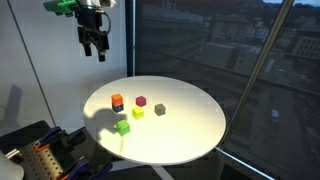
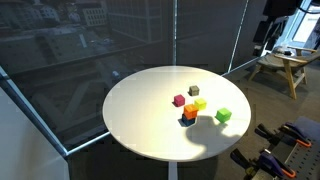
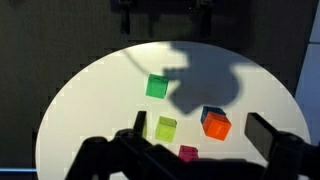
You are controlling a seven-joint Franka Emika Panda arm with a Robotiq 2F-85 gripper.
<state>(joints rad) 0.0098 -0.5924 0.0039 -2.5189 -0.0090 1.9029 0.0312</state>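
Gripper [image 1: 96, 52] is hanging high over the near left part of the round white table [image 1: 195, 135], well clear of everything on it. The jaws are standing wide apart and are carrying nothing; the wrist view is showing both fingers [image 3: 128, 148] spread at the bottom of the frame with only open tabletop and cubes between them.

Five small cubes plus one stacked are sitting in a loose cluster near the table's middle, none of them touching the gripper.

- Orange cube [image 1: 117, 100] is sitting on top of a blue cube [image 2: 187, 121]; in an exterior view this stack is lying at the left of the cluster, farther from the spot under the gripper than the green cube. In the wrist view it is showing at the right, partly under the arm's shadow.
- Magenta cube [image 1: 141, 101] is sitting just right of the stack, apart from it.
- Yellow cube [image 1: 138, 112] is sitting just nearer than the magenta one; whether they are touching cannot be told.
- Grey cube [image 1: 160, 109] is lying at the right end of the cluster, apart from the rest.
- Green cube [image 1: 122, 127] is lying nearest the camera, on its own, apart from the stack.

The arm's shadow is falling across the tabletop beside the cubes. Dark window glass [image 1: 220, 45] is standing behind the table.
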